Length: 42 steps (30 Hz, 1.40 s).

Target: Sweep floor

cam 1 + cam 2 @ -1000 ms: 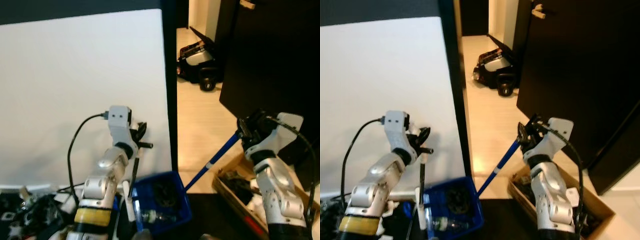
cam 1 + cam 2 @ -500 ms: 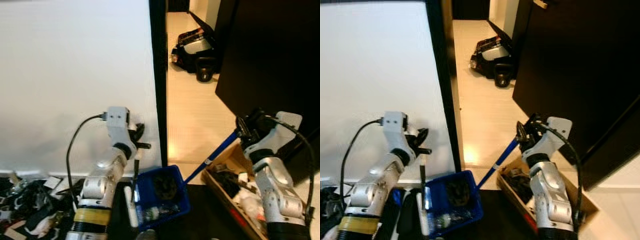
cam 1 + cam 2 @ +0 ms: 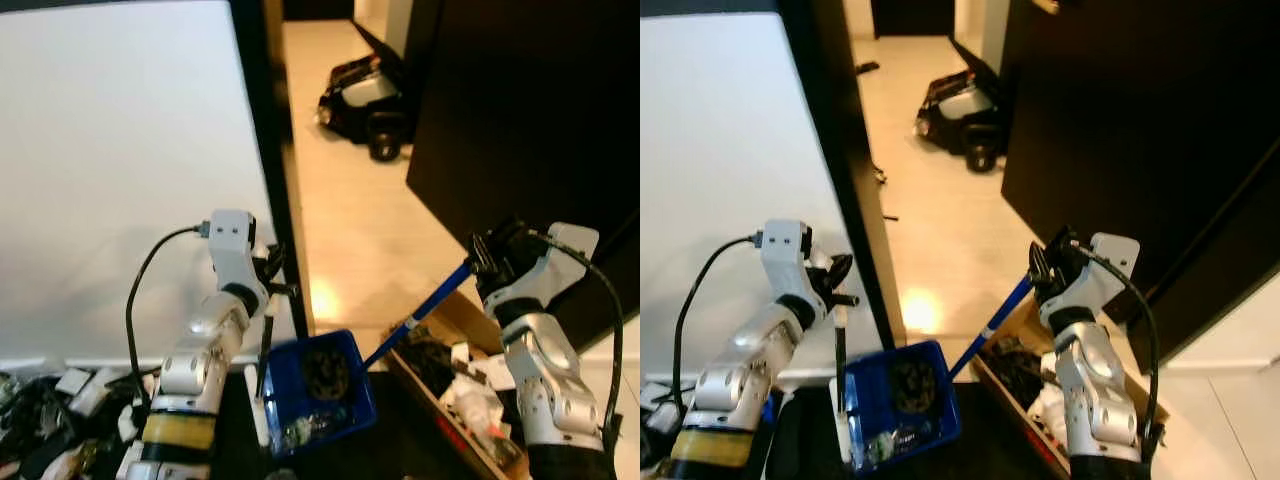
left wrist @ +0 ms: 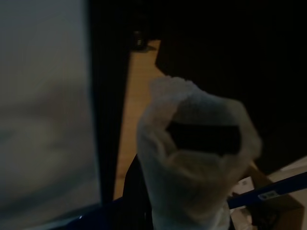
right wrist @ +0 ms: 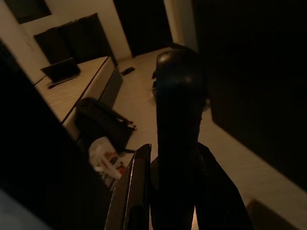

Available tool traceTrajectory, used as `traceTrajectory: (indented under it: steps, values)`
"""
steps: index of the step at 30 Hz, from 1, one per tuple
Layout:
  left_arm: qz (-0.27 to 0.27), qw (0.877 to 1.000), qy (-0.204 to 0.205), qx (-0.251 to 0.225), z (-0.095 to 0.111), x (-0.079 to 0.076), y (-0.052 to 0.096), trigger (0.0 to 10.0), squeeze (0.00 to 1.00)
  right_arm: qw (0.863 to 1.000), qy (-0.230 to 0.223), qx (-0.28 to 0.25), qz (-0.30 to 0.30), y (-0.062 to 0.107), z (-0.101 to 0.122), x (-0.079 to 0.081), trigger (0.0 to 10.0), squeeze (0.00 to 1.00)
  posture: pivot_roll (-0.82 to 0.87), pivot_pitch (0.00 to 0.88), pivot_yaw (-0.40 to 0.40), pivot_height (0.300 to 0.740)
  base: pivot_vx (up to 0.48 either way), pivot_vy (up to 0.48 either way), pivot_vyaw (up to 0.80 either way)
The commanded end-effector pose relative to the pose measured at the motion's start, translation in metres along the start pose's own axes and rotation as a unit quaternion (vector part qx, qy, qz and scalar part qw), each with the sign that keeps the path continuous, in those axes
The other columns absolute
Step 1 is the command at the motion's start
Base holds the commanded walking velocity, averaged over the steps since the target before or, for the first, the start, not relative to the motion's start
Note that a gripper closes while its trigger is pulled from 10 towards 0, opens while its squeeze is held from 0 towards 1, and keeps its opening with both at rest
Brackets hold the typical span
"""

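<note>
Blue dustpan handle slanted; blue dustpan low, debris inside.

Both arms: silver segmented housings, white boxy wrist modules, black fingers. Left arm has a yellow band near its base and a black cable looping from the wrist module down the forearm. Right arm carries a black cable too, arcing from its wrist module.
</note>
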<state>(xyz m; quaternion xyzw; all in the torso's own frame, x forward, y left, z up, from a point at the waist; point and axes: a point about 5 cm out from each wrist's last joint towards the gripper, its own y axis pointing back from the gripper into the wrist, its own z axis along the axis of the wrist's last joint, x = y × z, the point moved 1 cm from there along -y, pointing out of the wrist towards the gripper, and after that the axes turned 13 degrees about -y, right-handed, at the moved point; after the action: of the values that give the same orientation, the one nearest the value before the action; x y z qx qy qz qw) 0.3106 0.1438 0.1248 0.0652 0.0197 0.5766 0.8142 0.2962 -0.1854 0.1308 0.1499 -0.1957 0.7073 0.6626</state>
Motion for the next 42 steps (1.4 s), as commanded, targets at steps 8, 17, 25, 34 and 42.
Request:
traceTrajectory:
  steps: [8, 17, 25, 34, 42]
  values:
    - [0.008, 1.000, -0.008, -0.012, 0.005, 0.005, 0.001, 10.0, 0.00, 1.000, -0.013, -0.018, 0.008, -0.001, 0.005, 0.004, 10.0, 0.00, 0.02, 0.032, 0.042, 0.740, 0.282, -0.359, 0.00]
    - [0.008, 1.000, -0.006, -0.013, 0.005, 0.005, 0.002, 10.0, 0.00, 1.000, -0.013, -0.018, 0.008, -0.001, 0.005, 0.004, 10.0, 0.00, 0.01, 0.033, 0.041, 0.740, 0.240, -0.340, 0.00]
    - [0.013, 1.000, 0.006, -0.018, 0.006, 0.007, 0.003, 10.0, 0.00, 0.999, -0.015, -0.040, 0.034, -0.004, 0.022, 0.012, 10.0, 0.00, 0.01, 0.036, 0.043, 0.740, 0.000, -0.041, 0.00]
    - [0.013, 1.000, 0.008, -0.014, 0.004, 0.007, 0.003, 10.0, 0.00, 0.991, 0.004, -0.133, 0.000, -0.012, 0.081, -0.001, 10.0, 0.00, 0.01, 0.036, 0.044, 0.740, 0.000, 0.000, 0.00]
    - [0.012, 1.000, 0.008, -0.010, 0.002, 0.007, 0.002, 10.0, 0.00, 0.976, 0.019, -0.213, -0.034, -0.012, 0.139, -0.015, 10.0, 0.00, 0.00, 0.033, 0.050, 0.740, 0.000, 0.000, 0.00]
